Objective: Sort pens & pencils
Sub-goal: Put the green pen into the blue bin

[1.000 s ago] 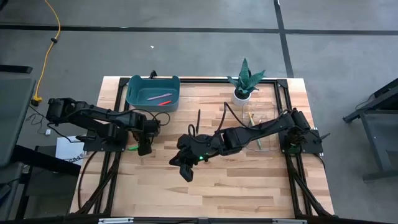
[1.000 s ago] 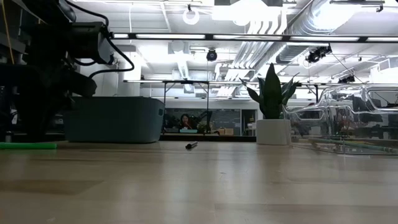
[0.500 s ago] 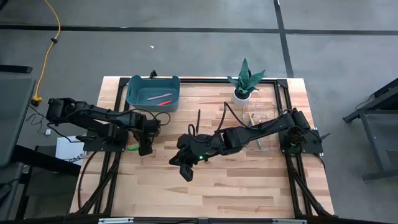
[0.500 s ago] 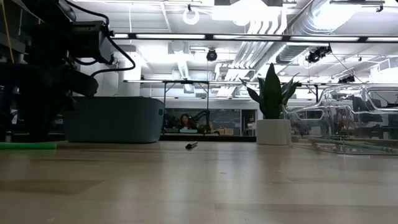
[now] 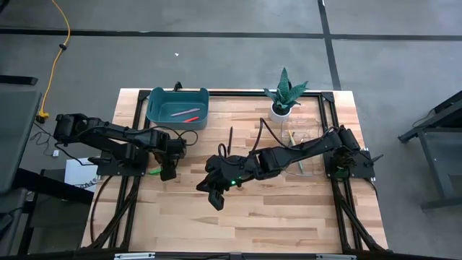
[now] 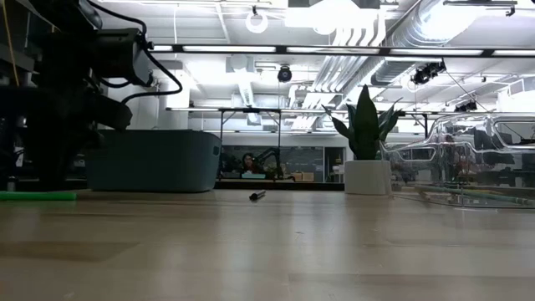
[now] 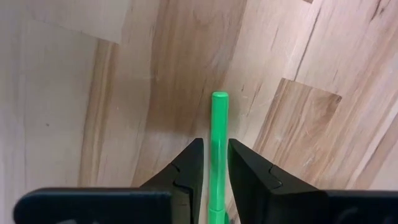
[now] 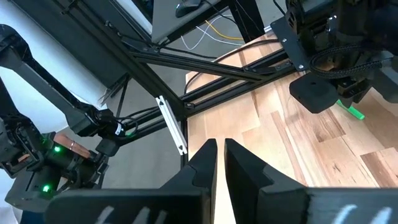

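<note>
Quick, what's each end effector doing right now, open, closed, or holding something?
Left end effector: part open around the green pen, down at the table.
Right end effector: shut, holding nothing, hanging over the table's middle.

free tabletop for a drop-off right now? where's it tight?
Bare wood along the near edge of the light wooden table, below both arms. Also bare: the strip between the teal plastic bin and the white-potted plant. Tight: the left hand part open around the bright green pen, the right hand at centre, and the clear tray at the right.
</note>
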`<move>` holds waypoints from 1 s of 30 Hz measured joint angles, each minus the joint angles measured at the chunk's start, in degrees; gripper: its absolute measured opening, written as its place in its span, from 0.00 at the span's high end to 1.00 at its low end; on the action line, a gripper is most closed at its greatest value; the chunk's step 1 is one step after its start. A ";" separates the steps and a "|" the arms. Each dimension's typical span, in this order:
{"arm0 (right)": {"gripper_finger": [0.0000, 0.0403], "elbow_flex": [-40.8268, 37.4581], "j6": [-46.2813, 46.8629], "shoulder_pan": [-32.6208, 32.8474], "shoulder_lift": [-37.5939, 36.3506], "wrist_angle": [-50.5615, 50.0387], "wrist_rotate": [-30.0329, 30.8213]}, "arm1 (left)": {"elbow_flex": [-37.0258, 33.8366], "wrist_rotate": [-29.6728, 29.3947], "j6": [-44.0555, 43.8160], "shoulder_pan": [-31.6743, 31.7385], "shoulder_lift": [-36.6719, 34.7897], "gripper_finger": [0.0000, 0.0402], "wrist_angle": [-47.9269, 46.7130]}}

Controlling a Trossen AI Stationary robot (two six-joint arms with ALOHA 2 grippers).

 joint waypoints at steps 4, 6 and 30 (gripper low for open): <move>0.95 0.00 0.00 -0.02 0.00 0.00 0.01 | 0.00 -0.66 0.05 0.01 0.17 0.85 0.01; 0.95 0.00 0.00 -0.02 0.00 0.00 0.01 | -0.02 -0.53 -0.15 0.00 0.42 0.85 -0.15; 0.95 0.00 -0.77 -1.16 0.00 0.02 -1.30 | -2.50 2.36 -0.18 -0.35 0.37 0.85 0.69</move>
